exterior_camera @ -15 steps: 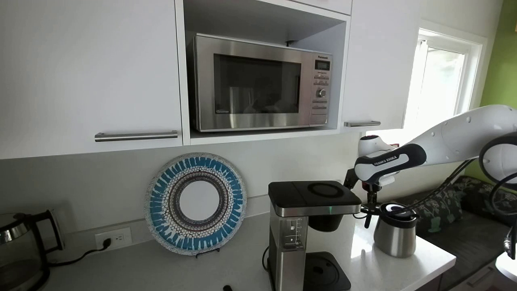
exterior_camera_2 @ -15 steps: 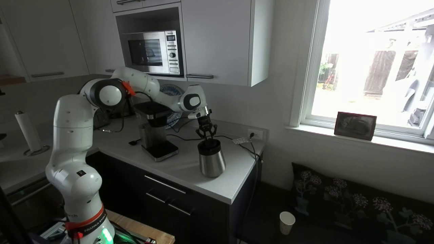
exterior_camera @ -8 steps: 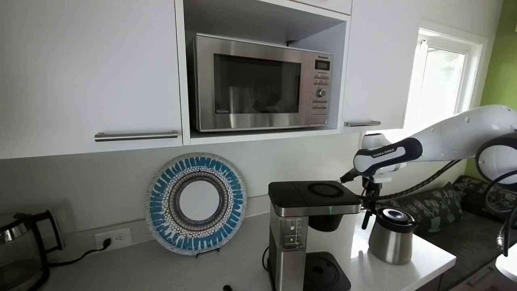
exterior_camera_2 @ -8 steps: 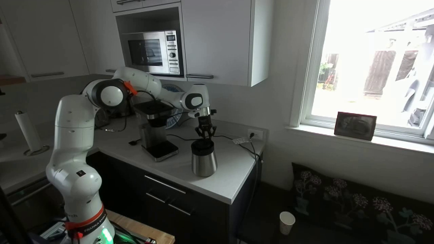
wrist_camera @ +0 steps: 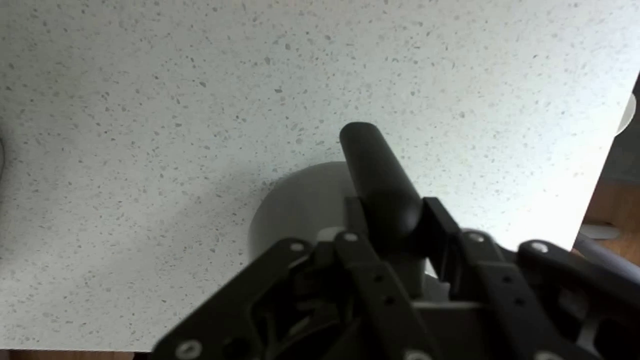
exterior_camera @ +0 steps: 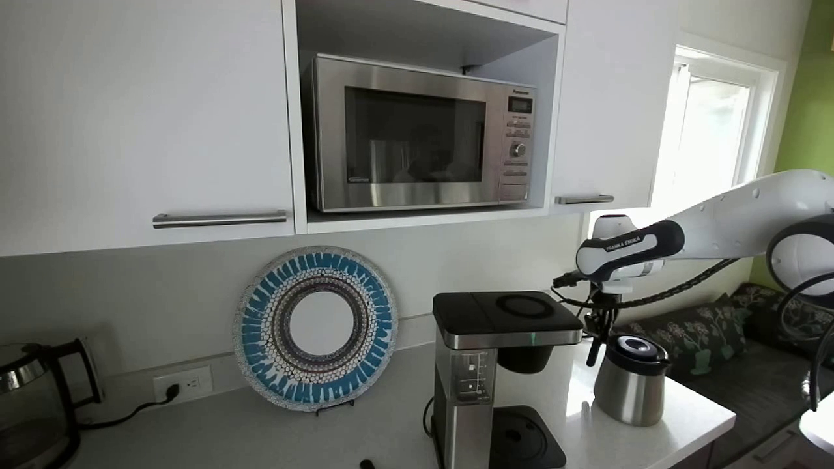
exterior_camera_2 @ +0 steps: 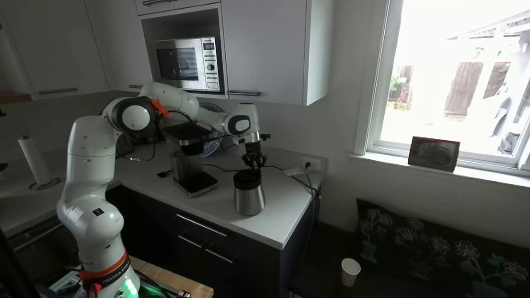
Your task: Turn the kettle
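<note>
The kettle stands upright near the counter's corner in both exterior views [exterior_camera: 631, 384] [exterior_camera_2: 249, 196], a silvery steel body with a dark lid. Its black handle [exterior_camera: 593, 353] points down on the coffee machine side; it shows in the wrist view [wrist_camera: 372, 160] running between my fingers. In the wrist view a smooth grey rounded part of the kettle [wrist_camera: 295, 205] lies behind, mostly hidden by the gripper. My gripper is just behind the kettle's lid in an exterior view [exterior_camera_2: 254, 160] and also shows in the wrist view [wrist_camera: 391, 220]. Both pads lie against the handle.
The black-and-silver coffee machine [exterior_camera: 466, 378] stands beside the kettle. A black cable [exterior_camera_2: 223, 169] runs along the counter behind. The counter [exterior_camera_2: 275, 231] ends close to the kettle. A glassy kettle with black handle [exterior_camera: 32, 404] and a round decorative plate [exterior_camera: 319, 329] are farther along.
The kettle body first shifted toward the coffee machine's side, turning round its handle, then stayed put. My gripper has rotated and moved slightly away from the coffee machine in the last half second.
</note>
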`<state>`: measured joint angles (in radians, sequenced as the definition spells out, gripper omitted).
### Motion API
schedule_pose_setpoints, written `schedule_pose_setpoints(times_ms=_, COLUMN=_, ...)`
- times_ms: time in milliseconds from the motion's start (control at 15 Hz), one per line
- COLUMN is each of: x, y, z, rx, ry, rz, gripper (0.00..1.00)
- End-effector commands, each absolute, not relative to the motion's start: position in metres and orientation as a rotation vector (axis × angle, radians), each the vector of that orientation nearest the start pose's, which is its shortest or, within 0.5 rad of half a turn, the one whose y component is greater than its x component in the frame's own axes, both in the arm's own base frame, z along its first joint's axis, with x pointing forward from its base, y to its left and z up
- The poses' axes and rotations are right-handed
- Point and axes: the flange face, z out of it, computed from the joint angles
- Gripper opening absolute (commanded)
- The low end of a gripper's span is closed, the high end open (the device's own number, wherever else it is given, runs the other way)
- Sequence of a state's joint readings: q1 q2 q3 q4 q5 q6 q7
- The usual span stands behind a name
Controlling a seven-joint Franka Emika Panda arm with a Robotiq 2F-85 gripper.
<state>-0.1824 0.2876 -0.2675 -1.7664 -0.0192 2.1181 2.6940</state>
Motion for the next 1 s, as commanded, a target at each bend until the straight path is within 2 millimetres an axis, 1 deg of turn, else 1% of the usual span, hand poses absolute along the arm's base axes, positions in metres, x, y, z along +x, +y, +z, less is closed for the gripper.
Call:
schedule_pose_setpoints(times_ms=0, x=0.582, y=-0.27, z=0.413, rx=0.039, ry=3.077, rz=-0.153, gripper=0.58)
schedule_pose_setpoints(times_ms=67, x=0.582, y=-0.27, z=0.415, rx=0.022, ry=3.068, rz=-0.147, gripper=0.64)
schedule_pose_setpoints(times_ms=333, x=0.579, y=-0.271, z=0.423, rx=0.023, ry=3.038, rz=-0.128, gripper=0.95)
schedule_pose_setpoints(times_ms=400, x=0.577, y=-0.271, z=0.426, rx=0.01, ry=3.031, rz=-0.131, gripper=0.99)
schedule_pose_setpoints(times_ms=533, x=0.573, y=-0.273, z=0.432, rx=-0.027, ry=3.01, rz=-0.153, gripper=1.0)
schedule_pose_setpoints(times_ms=600, x=0.57, y=-0.275, z=0.437, rx=-0.075, ry=3.004, rz=-0.175, gripper=1.0)
schedule_pose_setpoints(times_ms=800, x=0.558, y=-0.283, z=0.449, rx=-0.238, ry=2.993, rz=-0.222, gripper=1.0)
schedule_pose_setpoints(times_ms=933, x=0.548, y=-0.289, z=0.458, rx=-0.392, ry=2.977, rz=-0.212, gripper=1.0)
